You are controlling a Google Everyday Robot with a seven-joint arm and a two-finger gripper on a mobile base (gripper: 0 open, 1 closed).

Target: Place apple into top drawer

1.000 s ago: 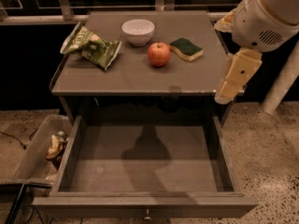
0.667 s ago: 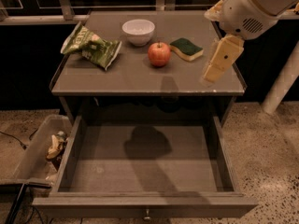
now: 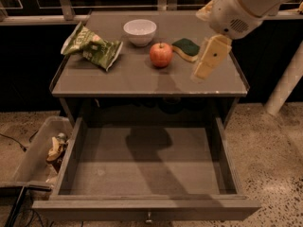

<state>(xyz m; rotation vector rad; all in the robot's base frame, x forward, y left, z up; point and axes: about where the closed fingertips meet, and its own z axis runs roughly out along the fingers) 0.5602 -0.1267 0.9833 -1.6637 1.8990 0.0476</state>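
Right of apple (image 3: 161, 54): gripper (image 3: 202, 73) hovers empty, fully open; approach step, next move needs leftward descent; top drawer (image 3: 142, 167) open.

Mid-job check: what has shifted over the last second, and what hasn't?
The gripper swung left from the table's right edge to over the tabletop. It now hangs right of the apple and the sponge. It has taken hold of nothing. The apple, sponge, white bowl and chip bag stayed put, and the top drawer is still open.
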